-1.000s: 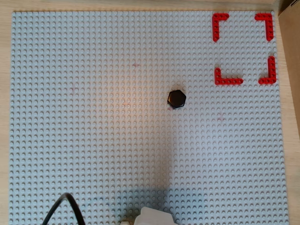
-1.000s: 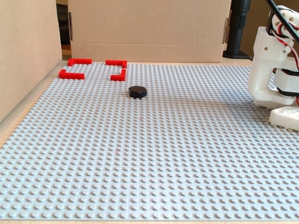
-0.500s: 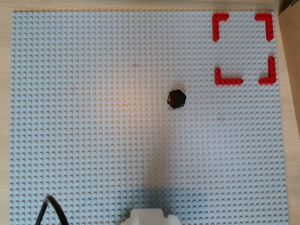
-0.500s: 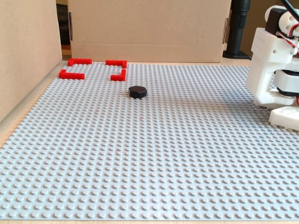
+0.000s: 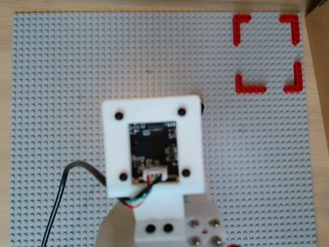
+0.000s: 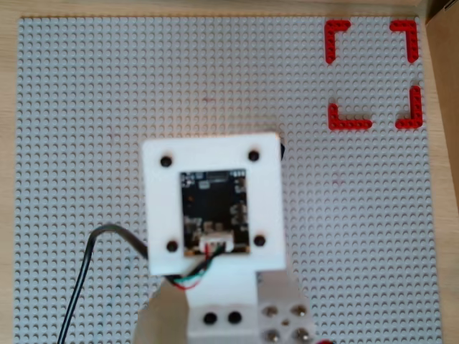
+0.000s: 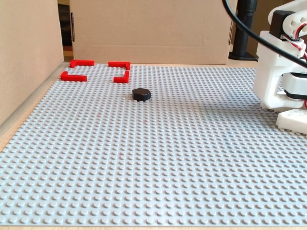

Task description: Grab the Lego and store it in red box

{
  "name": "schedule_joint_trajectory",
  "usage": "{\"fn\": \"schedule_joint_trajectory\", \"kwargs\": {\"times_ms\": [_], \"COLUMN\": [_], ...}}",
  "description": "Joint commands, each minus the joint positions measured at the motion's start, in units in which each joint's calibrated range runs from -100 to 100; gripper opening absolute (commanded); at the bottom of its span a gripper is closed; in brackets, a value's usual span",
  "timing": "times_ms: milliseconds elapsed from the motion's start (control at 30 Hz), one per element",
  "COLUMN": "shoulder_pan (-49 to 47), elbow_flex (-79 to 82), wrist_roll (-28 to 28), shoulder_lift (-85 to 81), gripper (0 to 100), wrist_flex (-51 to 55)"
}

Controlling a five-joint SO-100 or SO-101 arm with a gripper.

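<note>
In the fixed view we are seeing the Lego (image 7: 141, 94) lying flat on the grey baseplate (image 7: 158, 163), free of any grip, just at five o'clock from the red box (image 7: 96, 70). The tool is showing nowhere, so we cannot tell its opening.

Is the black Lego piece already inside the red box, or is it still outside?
Outside. In the fixed view the Lego lies flat on the baseplate, just beside the red box.
</note>
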Motion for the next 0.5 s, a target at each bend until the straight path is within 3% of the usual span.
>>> {"fn": "schedule_joint_trajectory", "kwargs": {"times_ms": [0,467], "shoulder_pan": [0.2,0.3], "elbow_flex": [-0.2,17.6], "wrist_roll": [0.8,0.4], "shoulder_lift": [5.6,24.7], "gripper": [11,14], "wrist_flex": [-3.0,-28.4]}}
